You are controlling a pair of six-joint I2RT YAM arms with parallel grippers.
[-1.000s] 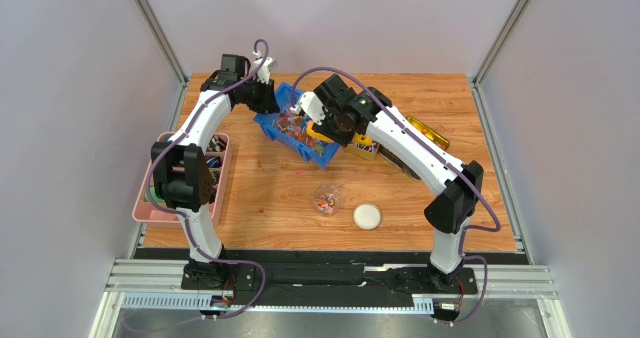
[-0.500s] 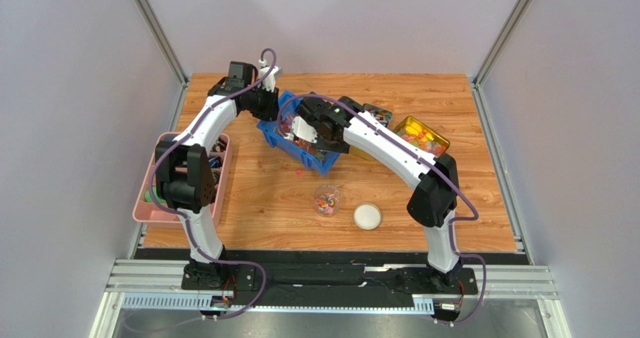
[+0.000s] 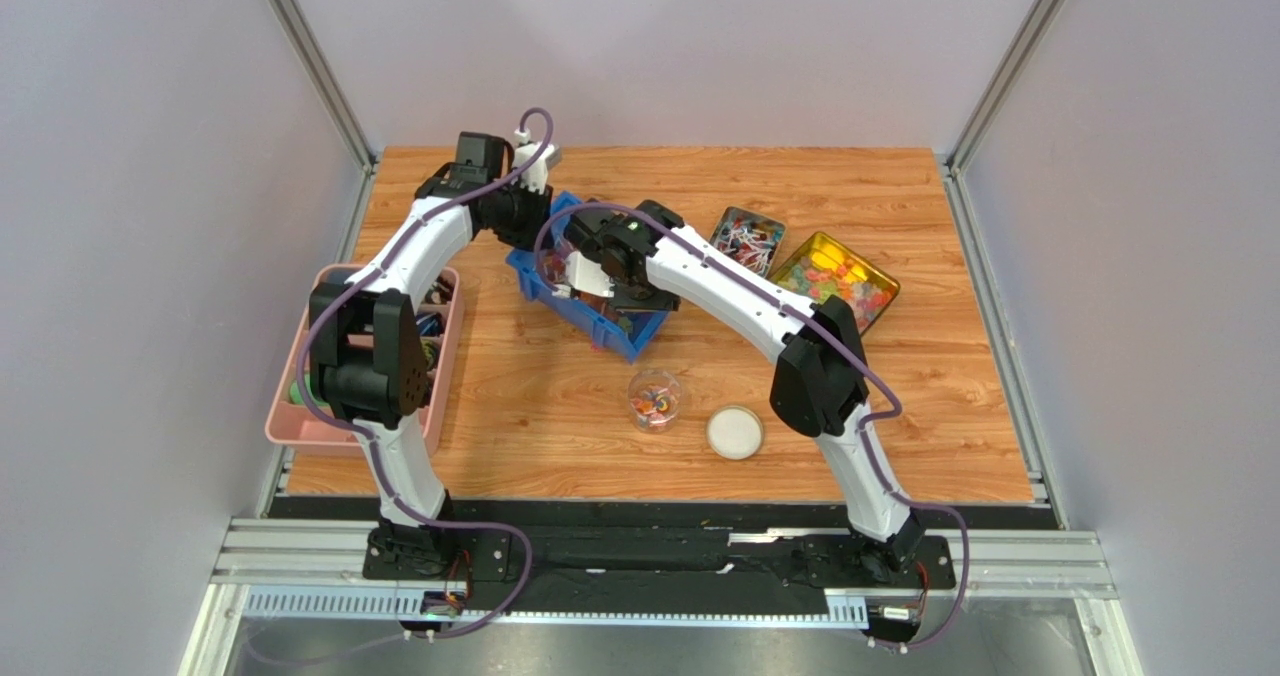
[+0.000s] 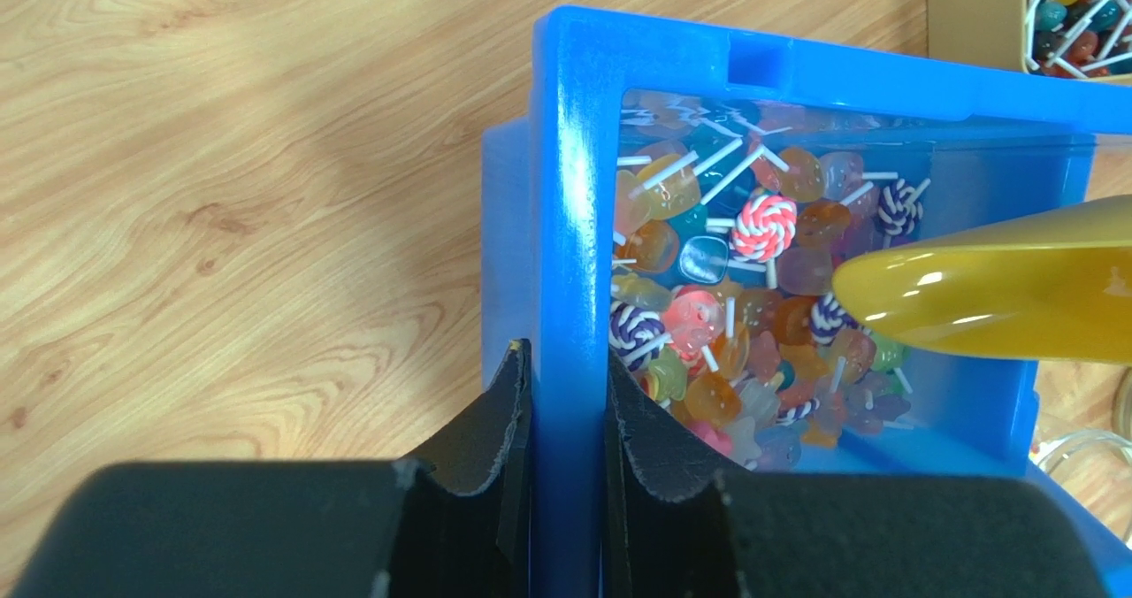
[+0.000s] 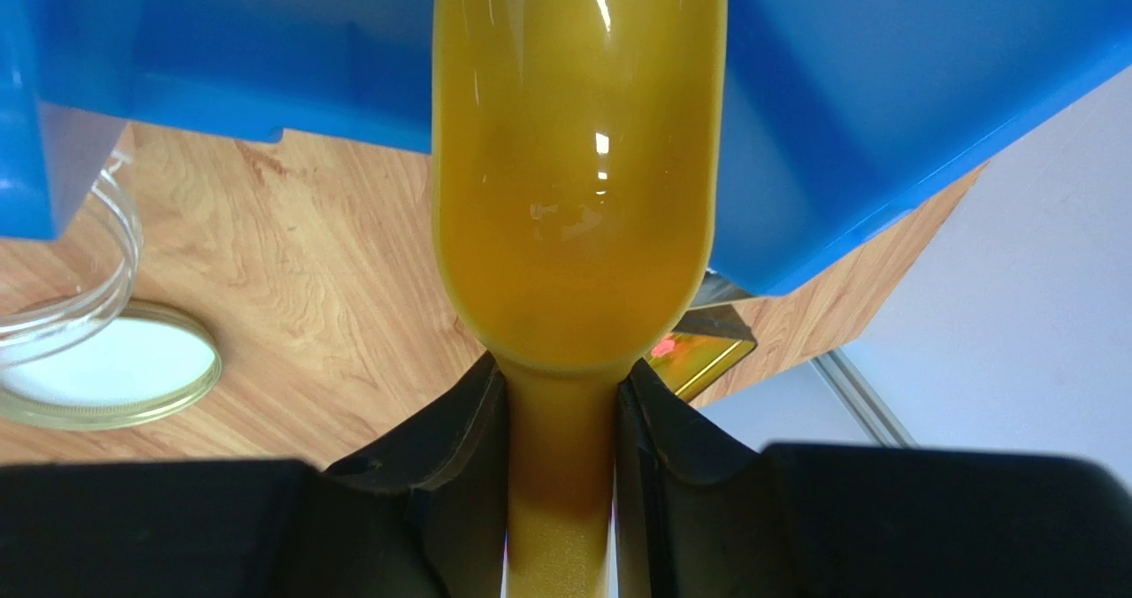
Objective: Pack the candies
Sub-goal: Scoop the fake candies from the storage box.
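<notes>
The left gripper (image 4: 569, 389) is clamped narrowly on one wall of the blue plastic bin (image 4: 574, 147), with one finger outside the wall and one inside. This hold is best left firm and unmoving, so that the bin is not dragged while the scoop is worked.

The candies (image 4: 728, 293), small mixed-colour sweets on white sticks, are heaped inside the bin against the clamped wall. The translucent yellow plastic scoop (image 4: 990, 290) is held over the bin's opposite side. Its rounded tip is above the heap and, as far as can be judged, is not dug in.

The tip is probably best lowered and pushed shallowly through the heap toward the clamped wall. It should then be levelled before lifting, so that nothing is spilled on the way to the small clear glass jar (image 3: 652, 400), which stands near the bin on its side toward the arm bases. The right gripper (image 5: 561, 406) is closed on the scoop's narrow handle.

In the top view, the bin's inside is largely covered by both arms. Whether anything is carried in the scoop cannot be made out. The bin's far end is cut off in the left wrist view.
</notes>
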